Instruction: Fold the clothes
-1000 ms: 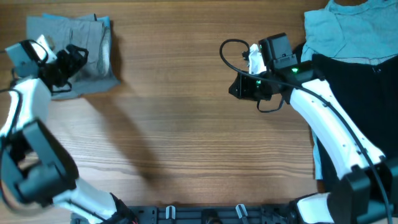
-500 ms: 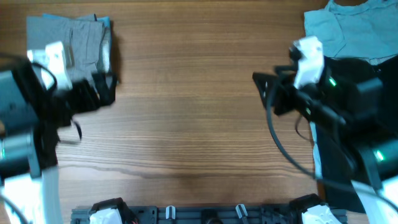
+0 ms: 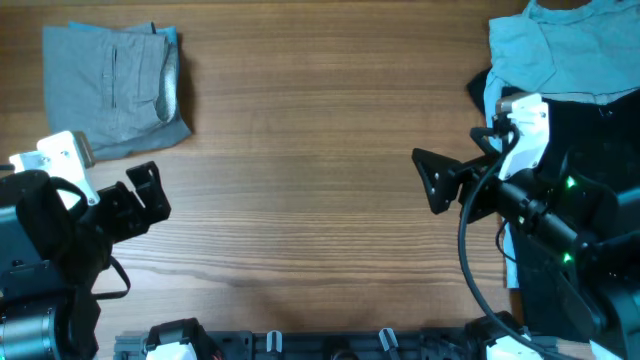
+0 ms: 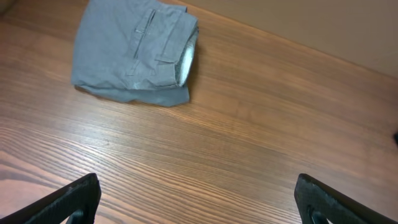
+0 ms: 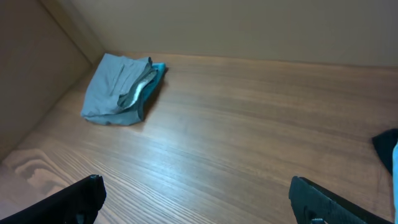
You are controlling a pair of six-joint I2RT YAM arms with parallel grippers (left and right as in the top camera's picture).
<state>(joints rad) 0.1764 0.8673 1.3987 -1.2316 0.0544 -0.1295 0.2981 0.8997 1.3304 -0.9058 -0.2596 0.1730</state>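
Left gripper (image 4: 198,200) spread wide, holding nothing; right gripper (image 5: 198,198) gaping too, empty. Ahead of the left one, well apart, folded grey cotton shorts (image 4: 134,53) lie flat on the wooden table (image 4: 261,124). Far right corner: pale blue top (image 3: 545,50) touching a black garment (image 3: 600,130).

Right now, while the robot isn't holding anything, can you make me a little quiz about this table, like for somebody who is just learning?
1. True or false: the grey shorts lie folded on the table, and neither gripper touches them.
2. What does the left gripper hold? A: the grey shorts. B: nothing, it is open. C: a towel.
3. Fill the gap: the pale blue top lies on the robot's ____ side, beyond the right gripper.

Key: 1 true; 2 B; 3 right.
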